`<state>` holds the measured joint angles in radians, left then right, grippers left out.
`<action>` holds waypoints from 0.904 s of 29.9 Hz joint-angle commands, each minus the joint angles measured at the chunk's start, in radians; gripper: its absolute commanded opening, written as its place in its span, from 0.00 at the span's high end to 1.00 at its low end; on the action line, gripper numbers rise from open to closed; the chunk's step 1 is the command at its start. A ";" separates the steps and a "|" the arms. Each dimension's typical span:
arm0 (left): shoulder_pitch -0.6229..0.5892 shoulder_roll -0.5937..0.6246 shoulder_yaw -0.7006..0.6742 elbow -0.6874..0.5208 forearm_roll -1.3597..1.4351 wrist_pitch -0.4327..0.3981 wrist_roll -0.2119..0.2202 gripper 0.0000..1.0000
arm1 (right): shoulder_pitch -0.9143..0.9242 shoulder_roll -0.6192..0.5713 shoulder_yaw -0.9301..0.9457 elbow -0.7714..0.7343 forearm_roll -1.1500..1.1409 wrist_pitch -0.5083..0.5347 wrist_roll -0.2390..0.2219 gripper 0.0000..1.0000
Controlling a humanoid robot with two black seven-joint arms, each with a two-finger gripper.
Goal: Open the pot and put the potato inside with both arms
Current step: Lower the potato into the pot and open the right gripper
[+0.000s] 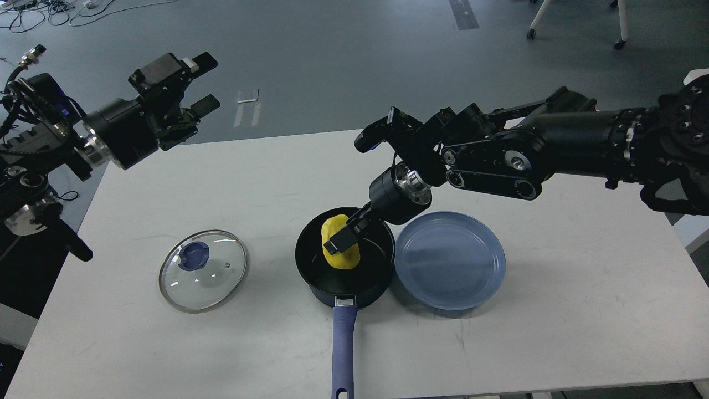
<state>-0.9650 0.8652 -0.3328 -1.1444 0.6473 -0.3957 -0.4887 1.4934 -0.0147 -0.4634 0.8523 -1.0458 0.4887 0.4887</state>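
Note:
The dark pot (318,277) stands open at the table's front middle, its blue-purple handle (343,349) pointing toward me. My right gripper (339,242) is shut on the yellow potato (339,256) and holds it inside the pot's rim, over the black interior. The glass lid (203,270) with its blue knob (193,255) lies flat on the table left of the pot. My left gripper (200,83) is open and empty, raised above the table's far left corner.
A flat blue plate (450,259) sits touching the pot's right side. The white table (554,310) has bare surface on its right half and along the front. Grey floor lies beyond the far edge.

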 commanded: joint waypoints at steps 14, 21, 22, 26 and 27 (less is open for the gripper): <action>0.000 0.000 0.000 0.000 0.000 0.000 0.000 0.02 | 0.002 0.015 -0.034 -0.019 0.000 0.000 0.000 0.19; 0.000 0.000 0.000 0.000 0.000 0.000 0.000 0.02 | 0.031 -0.011 -0.026 -0.018 0.003 0.000 0.000 0.03; 0.000 0.000 0.000 0.000 0.000 0.000 0.000 0.02 | 0.040 -0.019 -0.023 -0.016 0.004 0.000 0.000 0.02; 0.000 0.000 0.000 0.000 0.000 -0.003 0.000 0.02 | 0.094 -0.080 0.026 -0.010 0.033 0.000 0.000 0.01; 0.000 0.000 0.000 0.000 0.000 -0.005 0.000 0.02 | 0.114 -0.114 0.052 -0.010 0.050 0.000 0.000 0.01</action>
<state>-0.9648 0.8649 -0.3336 -1.1443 0.6473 -0.3967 -0.4887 1.5713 -0.0754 -0.4531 0.8394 -1.0219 0.4885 0.4887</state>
